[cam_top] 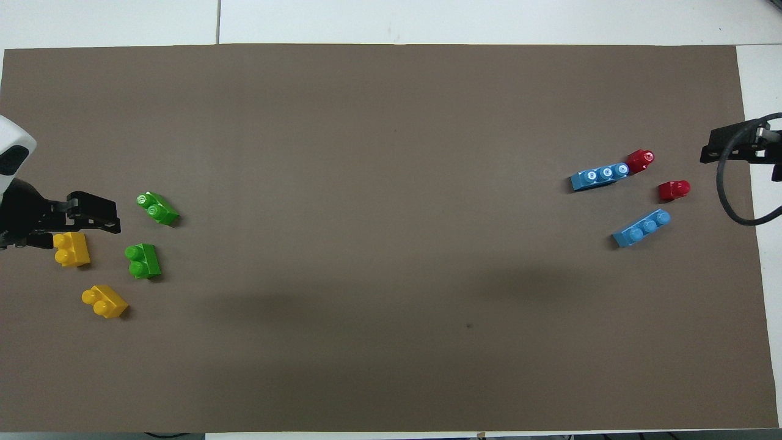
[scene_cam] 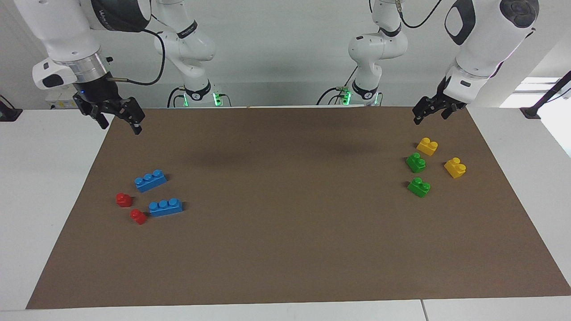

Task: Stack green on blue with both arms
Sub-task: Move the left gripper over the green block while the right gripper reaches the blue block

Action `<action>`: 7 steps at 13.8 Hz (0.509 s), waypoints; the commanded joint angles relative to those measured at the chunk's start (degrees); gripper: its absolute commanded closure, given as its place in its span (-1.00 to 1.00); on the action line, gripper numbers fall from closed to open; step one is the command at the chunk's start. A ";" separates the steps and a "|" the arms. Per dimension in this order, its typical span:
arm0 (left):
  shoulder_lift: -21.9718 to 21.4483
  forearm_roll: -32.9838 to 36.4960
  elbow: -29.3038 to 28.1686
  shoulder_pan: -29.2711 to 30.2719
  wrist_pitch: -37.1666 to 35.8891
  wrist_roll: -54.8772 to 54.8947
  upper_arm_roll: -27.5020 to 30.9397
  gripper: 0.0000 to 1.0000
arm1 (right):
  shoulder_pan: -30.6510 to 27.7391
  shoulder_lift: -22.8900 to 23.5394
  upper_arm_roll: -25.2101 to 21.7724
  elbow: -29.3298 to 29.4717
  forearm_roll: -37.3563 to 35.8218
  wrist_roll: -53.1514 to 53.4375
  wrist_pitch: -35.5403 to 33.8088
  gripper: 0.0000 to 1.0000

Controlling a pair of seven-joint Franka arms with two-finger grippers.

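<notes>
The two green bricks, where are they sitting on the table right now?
Both green bricks lie on the brown mat toward the left arm's end of the table, beside the two yellow bricks, one green nearer the robots than the other.

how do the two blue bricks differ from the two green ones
The blue bricks are longer, with three studs in a row; the green bricks are shorter, with two. The blue ones lie toward the right arm's end of the mat, beside the red bricks; the green ones lie toward the left arm's end, beside the yellow bricks. All four sit studs-up on the mat, untouched and unstacked.
</notes>
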 commanded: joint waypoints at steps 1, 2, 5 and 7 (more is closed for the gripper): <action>-4.02 -0.67 -5.96 1.80 3.30 -2.12 -0.17 -1.00 | -0.51 -0.69 0.41 -1.15 0.06 10.80 1.09 -1.00; -4.81 -0.67 -7.28 1.80 4.26 -2.73 -0.17 -1.00 | -0.60 -0.69 0.41 -1.15 0.06 14.33 0.91 -1.00; -5.96 -0.67 -10.97 2.85 6.90 -6.33 -0.17 -1.00 | -0.60 -0.34 0.41 -1.41 1.54 24.79 0.21 -0.98; -6.05 -0.67 -12.99 3.12 8.74 -7.22 -0.17 -1.00 | -0.95 0.88 0.41 -1.32 4.17 32.96 0.12 -0.97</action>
